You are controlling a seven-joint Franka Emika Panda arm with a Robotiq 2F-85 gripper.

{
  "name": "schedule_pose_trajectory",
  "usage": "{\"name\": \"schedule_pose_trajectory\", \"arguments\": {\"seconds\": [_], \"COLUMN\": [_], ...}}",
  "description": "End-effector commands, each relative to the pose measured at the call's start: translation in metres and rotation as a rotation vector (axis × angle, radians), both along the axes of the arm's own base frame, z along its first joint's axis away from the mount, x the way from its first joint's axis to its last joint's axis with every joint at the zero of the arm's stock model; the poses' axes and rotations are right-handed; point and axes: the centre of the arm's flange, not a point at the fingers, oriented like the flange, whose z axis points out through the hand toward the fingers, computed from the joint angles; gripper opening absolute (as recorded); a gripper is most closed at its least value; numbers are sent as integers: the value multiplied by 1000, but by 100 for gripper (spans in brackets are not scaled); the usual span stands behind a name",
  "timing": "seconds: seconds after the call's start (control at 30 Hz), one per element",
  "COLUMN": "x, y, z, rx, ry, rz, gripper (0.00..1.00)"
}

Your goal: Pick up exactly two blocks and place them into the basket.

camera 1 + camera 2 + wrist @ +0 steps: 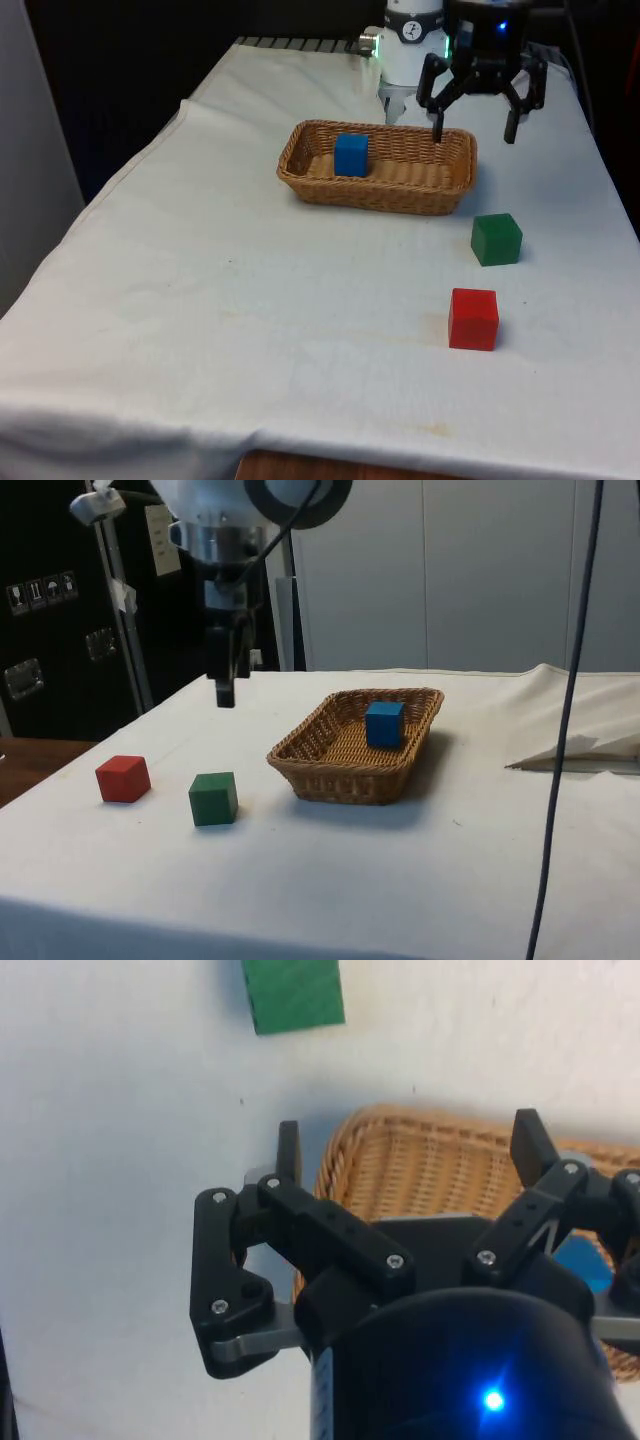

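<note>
White-clothed counter [200, 300] bearing a wicker basket [400, 196] whose long axis runs from the front view's left to its right, with a blue block [351, 154] standing upright inside near the end at the front view's left; in the wrist view the block is largely hidden behind the hand's linkage. The hand [474, 133] hangs empty above the basket's near corner at the front view's right, fingers spread wide. A green block [496, 239] and a red block [473, 318] rest apart on the cloth beyond that end, the green cut off at the wrist picture's edge.
</note>
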Motion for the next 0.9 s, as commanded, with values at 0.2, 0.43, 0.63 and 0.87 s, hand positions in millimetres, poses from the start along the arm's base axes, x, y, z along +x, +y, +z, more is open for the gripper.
{"name": "schedule_pose_trajectory", "arguments": {"seconds": [0.2,0.43,0.63,0.87], "x": [17,24,28,34], "y": [14,30,43,52], "z": [-12,-29,-45,-64], "rx": [-2,-2,6,18], "ry": [1,4,5,2], "rz": [20,45,63,80], "gripper": [100,100,100,100]}}
